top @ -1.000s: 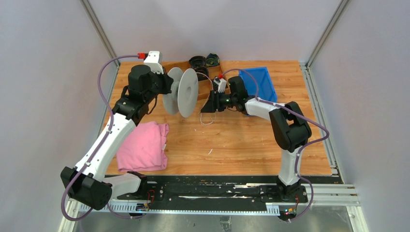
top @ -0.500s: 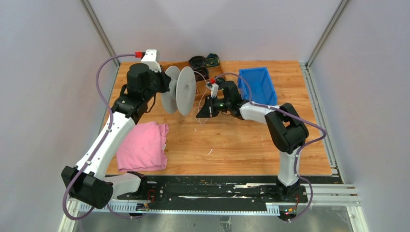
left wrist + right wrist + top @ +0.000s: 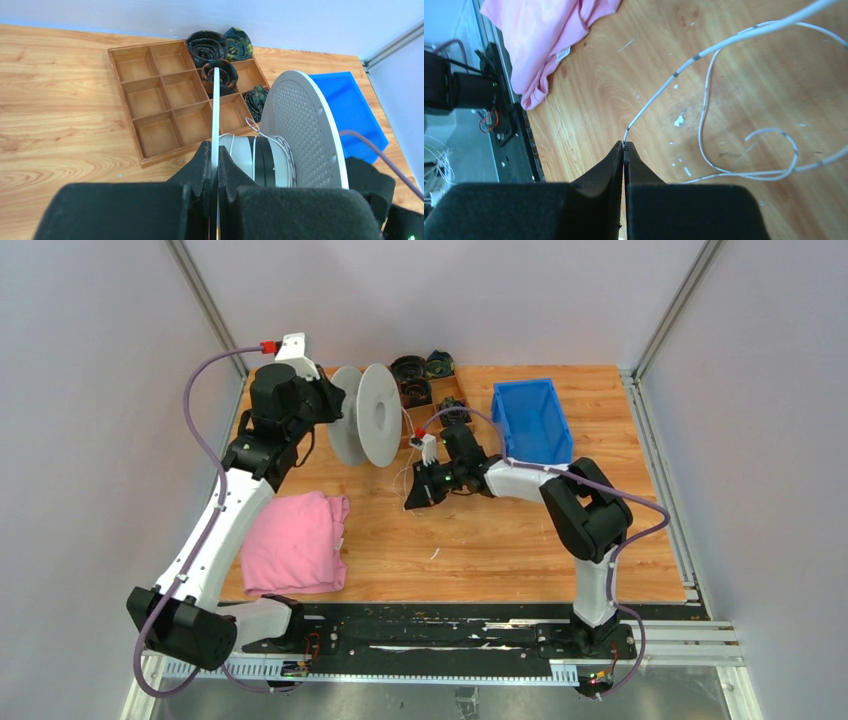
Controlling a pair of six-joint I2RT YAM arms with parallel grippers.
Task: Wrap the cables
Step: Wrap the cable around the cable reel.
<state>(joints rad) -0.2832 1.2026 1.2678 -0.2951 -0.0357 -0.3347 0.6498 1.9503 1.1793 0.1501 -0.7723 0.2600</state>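
Observation:
A white spool (image 3: 367, 426) with two round flanges hangs above the table's far left. My left gripper (image 3: 216, 154) is shut on the thin edge of its near flange (image 3: 215, 110). A few turns of the thin white-grey cable (image 3: 255, 150) lie on the hub beside the perforated far flange (image 3: 305, 125). From the spool the cable (image 3: 684, 67) slants down to my right gripper (image 3: 624, 145), which is shut on it at the very fingertips. More cable loops loosely on the wood (image 3: 774, 172). In the top view my right gripper (image 3: 410, 500) sits low, just right of and below the spool.
A wooden compartment tray (image 3: 150, 100) at the back holds dark coiled bundles (image 3: 207, 45). A blue bin (image 3: 530, 420) stands at the back right. A pink cloth (image 3: 295, 540) lies at the front left, near the table's front edge and black base rail (image 3: 430, 630).
My right gripper has shut on the cable and moved left and nearer, down toward the table. My left arm has carried the spool slightly left and back.

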